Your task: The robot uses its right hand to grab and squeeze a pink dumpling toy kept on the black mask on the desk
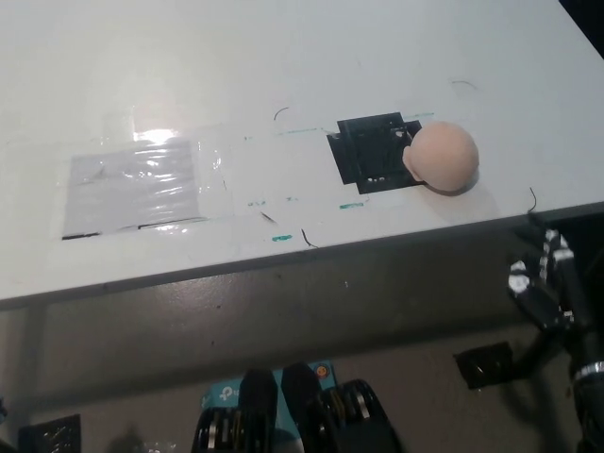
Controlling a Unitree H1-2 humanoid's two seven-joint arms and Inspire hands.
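Observation:
The pink dumpling toy [442, 157] lies on the white desk [283, 75], overlapping the right edge of the black mask [371, 153]. Nothing touches it. My black right hand [547, 278] hangs below the desk's front edge at the lower right, well clear of the toy, with its fingers spread apart and nothing held. My white left hand is out of the picture.
A clear plastic sheet [132, 184] is taped to the desk at the left. Small teal tape marks [351, 205] and thin black marks lie near the front edge. Below the desk, a black block [485, 363] sits on the floor.

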